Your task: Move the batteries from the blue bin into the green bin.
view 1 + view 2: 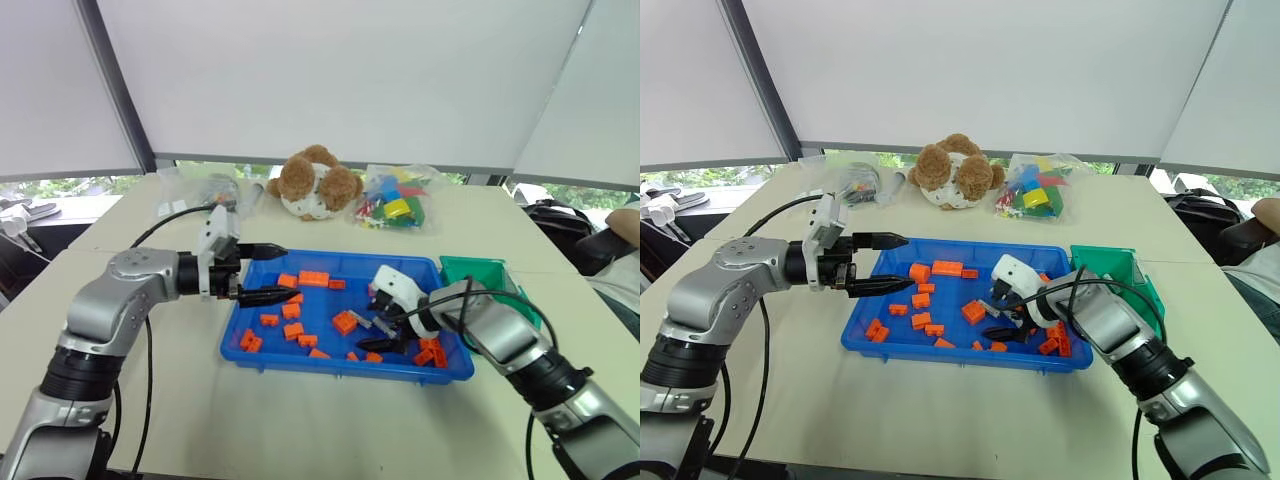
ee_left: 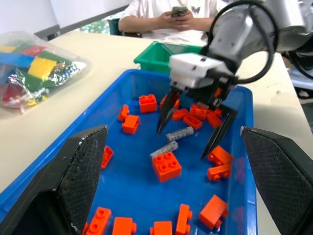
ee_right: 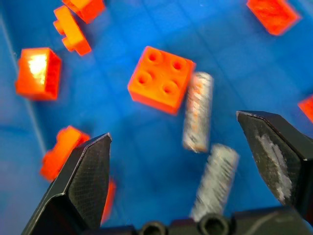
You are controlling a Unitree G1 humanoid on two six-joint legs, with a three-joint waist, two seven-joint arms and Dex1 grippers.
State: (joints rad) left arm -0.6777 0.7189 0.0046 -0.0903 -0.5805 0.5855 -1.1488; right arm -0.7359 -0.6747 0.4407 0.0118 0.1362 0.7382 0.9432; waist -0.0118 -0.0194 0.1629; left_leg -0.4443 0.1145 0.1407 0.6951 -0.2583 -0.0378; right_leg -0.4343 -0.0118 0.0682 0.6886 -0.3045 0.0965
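The right gripper (image 2: 195,122) hangs spread wide and empty over the right half of the blue bin (image 1: 262,352), fingers pointing down at two batteries. One battery (image 2: 179,133) lies between the fingertips; the second battery (image 2: 163,150) lies just nearer the left arm, its end close to or touching a square orange brick (image 2: 167,166). In the right wrist view the two batteries sit almost end to end, slightly angled, with the brick beside the farther one.

More orange bricks are scattered across the bin floor, a cluster of them (image 1: 430,352) at the near right corner beside the gripper. The green bin (image 1: 487,272) stands just outside the blue bin's right end; I cannot see into it.

The left gripper (image 1: 275,272) is also spread and holds nothing, hovering level over the bin's left edge.

Risks, as I judge them: the batteries are round and lie close together, so closing could catch both, or nudge one so it rolls away. A finger landing on the brick would stop the close short. A slim cylinder pinched off-centre may also swivel and drop on the way to the green bin.
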